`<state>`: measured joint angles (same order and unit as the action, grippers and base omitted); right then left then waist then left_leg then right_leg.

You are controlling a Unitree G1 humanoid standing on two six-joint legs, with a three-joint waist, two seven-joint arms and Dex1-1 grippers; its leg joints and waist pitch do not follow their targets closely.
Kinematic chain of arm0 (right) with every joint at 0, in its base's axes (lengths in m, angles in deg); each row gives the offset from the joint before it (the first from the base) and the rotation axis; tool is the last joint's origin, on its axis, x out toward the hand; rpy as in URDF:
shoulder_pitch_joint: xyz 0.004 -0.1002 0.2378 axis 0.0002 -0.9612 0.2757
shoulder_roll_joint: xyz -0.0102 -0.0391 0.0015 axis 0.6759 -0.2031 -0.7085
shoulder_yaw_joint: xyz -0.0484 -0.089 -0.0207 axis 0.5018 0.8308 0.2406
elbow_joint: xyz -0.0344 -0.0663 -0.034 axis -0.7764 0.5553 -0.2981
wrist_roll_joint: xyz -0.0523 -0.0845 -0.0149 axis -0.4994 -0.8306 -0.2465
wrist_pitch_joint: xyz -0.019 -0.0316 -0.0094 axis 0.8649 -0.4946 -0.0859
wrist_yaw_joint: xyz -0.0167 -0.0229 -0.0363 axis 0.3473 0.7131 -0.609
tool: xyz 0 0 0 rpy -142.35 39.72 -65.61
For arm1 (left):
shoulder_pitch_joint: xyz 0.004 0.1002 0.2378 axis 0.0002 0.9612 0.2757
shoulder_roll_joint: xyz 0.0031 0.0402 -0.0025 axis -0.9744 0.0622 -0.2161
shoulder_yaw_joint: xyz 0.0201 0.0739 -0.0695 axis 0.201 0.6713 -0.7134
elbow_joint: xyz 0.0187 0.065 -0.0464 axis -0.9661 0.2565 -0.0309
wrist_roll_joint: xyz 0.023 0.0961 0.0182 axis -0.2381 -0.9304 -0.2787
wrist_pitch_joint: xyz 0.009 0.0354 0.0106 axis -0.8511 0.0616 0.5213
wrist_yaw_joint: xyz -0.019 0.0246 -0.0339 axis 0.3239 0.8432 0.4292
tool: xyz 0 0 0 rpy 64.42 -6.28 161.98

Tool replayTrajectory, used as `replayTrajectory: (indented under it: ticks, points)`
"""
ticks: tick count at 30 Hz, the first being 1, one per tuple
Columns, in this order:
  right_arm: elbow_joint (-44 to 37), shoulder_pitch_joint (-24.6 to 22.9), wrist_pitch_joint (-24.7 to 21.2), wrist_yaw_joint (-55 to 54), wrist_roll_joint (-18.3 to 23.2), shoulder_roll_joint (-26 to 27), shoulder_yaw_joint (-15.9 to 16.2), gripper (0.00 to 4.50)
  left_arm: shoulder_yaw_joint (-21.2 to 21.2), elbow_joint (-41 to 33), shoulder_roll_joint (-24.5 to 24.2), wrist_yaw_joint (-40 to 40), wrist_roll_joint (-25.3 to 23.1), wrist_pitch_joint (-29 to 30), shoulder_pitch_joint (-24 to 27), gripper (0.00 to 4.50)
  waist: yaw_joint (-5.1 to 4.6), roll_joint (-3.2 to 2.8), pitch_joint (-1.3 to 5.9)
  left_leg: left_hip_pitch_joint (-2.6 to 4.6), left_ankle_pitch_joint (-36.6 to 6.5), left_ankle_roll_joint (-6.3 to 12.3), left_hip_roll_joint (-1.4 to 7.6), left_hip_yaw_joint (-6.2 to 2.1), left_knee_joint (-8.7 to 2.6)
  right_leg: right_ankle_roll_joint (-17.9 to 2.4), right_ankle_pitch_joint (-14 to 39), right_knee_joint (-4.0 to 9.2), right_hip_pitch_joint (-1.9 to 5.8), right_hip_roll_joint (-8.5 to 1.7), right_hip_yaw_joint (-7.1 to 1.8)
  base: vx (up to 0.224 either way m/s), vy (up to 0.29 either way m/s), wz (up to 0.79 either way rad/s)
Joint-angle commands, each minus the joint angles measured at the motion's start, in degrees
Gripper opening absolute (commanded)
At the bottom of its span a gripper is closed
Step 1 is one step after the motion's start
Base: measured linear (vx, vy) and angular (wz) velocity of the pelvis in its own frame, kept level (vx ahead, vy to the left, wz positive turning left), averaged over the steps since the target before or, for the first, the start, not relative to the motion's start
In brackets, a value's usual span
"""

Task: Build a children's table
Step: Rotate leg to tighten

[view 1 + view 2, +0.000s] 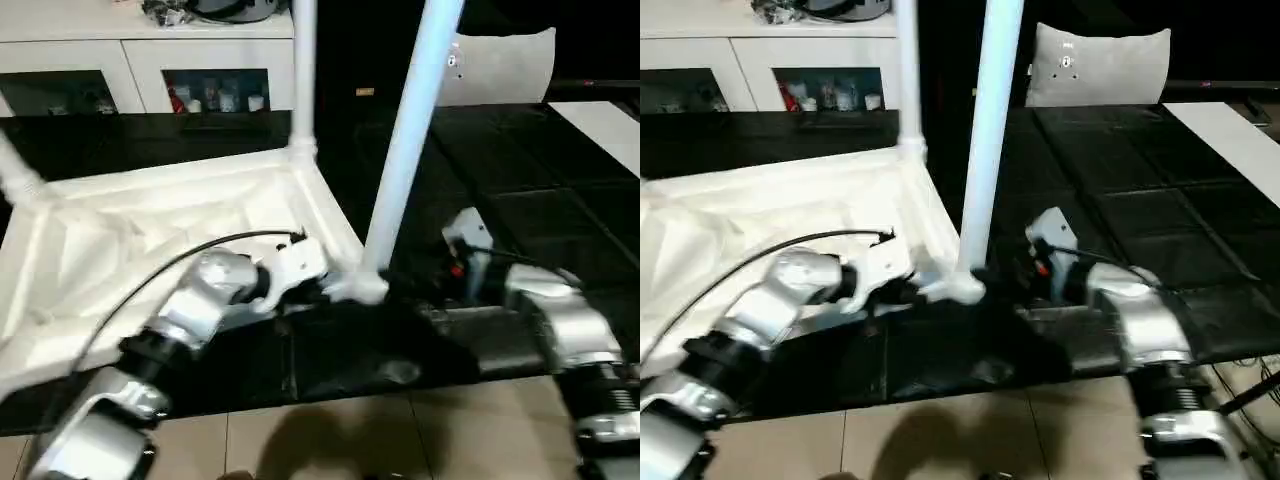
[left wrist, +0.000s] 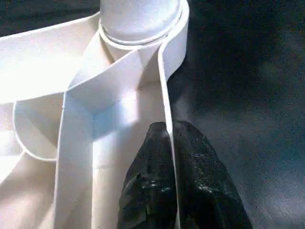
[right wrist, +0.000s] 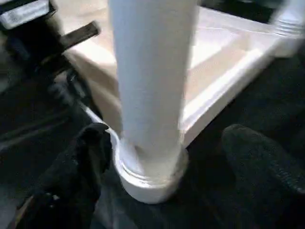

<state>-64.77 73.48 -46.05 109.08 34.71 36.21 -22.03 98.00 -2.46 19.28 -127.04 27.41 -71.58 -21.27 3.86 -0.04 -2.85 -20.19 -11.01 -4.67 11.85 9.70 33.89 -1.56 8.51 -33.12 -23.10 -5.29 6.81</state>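
The left gripper (image 2: 170, 157) is pinching the rim of the white ribbed plastic tabletop (image 1: 150, 220); the right gripper (image 3: 167, 162) is standing wide around the long white tube leg (image 1: 405, 150), beyond which a white glass-doored cabinet (image 1: 140, 60) is standing.

White plastic tabletop (image 1: 150, 230) lying upside down on black surface, ribbed underside up, thin walls meeting at round corner sockets. Nearest white tube leg (image 1: 405, 150) seated in near corner socket (image 2: 138, 28), leaning slightly. Another leg (image 1: 303, 75) upright in far corner, third (image 1: 15, 175) at left edge.
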Motion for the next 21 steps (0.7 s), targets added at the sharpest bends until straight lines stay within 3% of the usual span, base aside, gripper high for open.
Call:
replayTrajectory:
  ticks: [1,6,8,13,21]
  points:
    - [-1.1,0.2,0.1,4.2,1.6,-0.8,1.1,4.05,3.4,0.2,-0.9,-4.6,-0.9,-3.6,0.0,0.00,0.17,0.04,3.83,0.04,-12.7,4.36,1.41,-0.05,-3.88,-9.7,19.0,3.91,3.37,-3.11,-2.87,0.000,0.000,0.00]
    - [-2.3,0.1,-2.8,10.9,2.8,-1.9,4.1,3.41,5.8,-0.3,-3.0,-10.4,-0.8,-8.2,-0.1,0.00,0.96,-0.16,3.94,0.18,-11.9,4.08,1.66,0.02,-3.88,-10.7,17.5,3.54,3.36,-3.15,-2.92,0.000,0.000,0.00]
    - [-2.7,-0.2,-3.2,12.1,3.0,-1.8,4.9,3.41,6.4,-0.4,-3.5,-11.5,-1.0,-9.2,-0.1,0.00,1.28,-0.16,3.95,0.25,-11.6,3.93,1.78,0.06,-3.94,-11.1,16.3,3.37,3.28,-3.10,-3.02,0.000,0.000,0.00]
    - [-1.5,-0.2,-2.8,14.5,2.6,-0.6,7.0,2.94,6.9,0.2,-3.6,-13.9,-0.5,-11.5,-0.9,0.00,1.60,-0.01,3.91,0.23,-12.4,2.91,1.70,0.03,-4.01,-10.2,18.7,3.59,3.34,-3.35,-3.02,0.000,0.000,0.00]
    - [-2.0,-0.5,-4.5,16.2,3.5,-0.2,8.1,2.26,6.9,0.8,-3.1,-14.8,-0.2,-12.9,-0.8,0.00,2.00,0.06,3.99,0.29,-11.8,2.60,1.74,0.06,-4.01,-10.2,17.6,3.41,3.35,-3.29,-3.09,0.000,0.000,0.00]
